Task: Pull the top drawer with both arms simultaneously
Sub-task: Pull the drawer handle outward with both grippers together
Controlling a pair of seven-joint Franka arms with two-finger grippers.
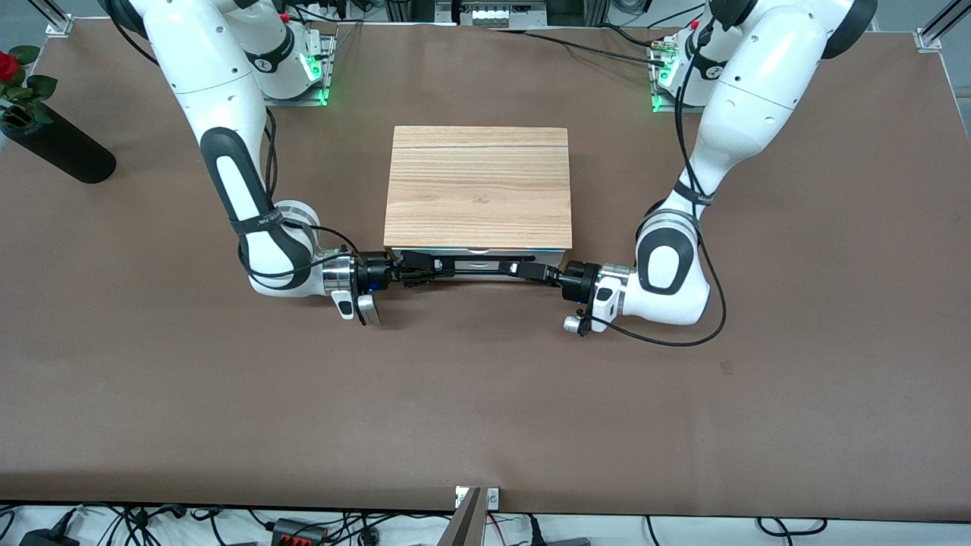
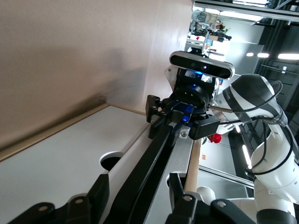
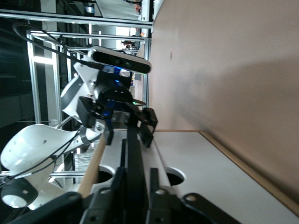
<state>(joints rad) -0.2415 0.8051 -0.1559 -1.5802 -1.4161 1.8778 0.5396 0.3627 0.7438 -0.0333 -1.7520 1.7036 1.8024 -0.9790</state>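
A: Where does the top drawer [image 1: 476, 260] sit?

B: At the front of the light-wood box [image 1: 478, 186], mid-tabletop [image 1: 485, 394], on the box's face nearest the front camera. Only a thin strip of its white front shows under the box's top, crossed by the black bar handle [image 1: 482, 269].

A: And the hands?

B: Both are raised in front of the drawer. The right hand [image 1: 416, 269] reaches in from the right arm's end, its fingers closed around the handle. The left hand [image 1: 531, 271] comes from the left arm's end; its fingers [image 2: 182, 196] stand on either side of the bar, still closing on it.

A: Anything else about?

B: A black vase [image 1: 57, 148] holding a red rose [image 1: 7, 67] lies tilted in the far corner on the right arm's side, well apart from the box.
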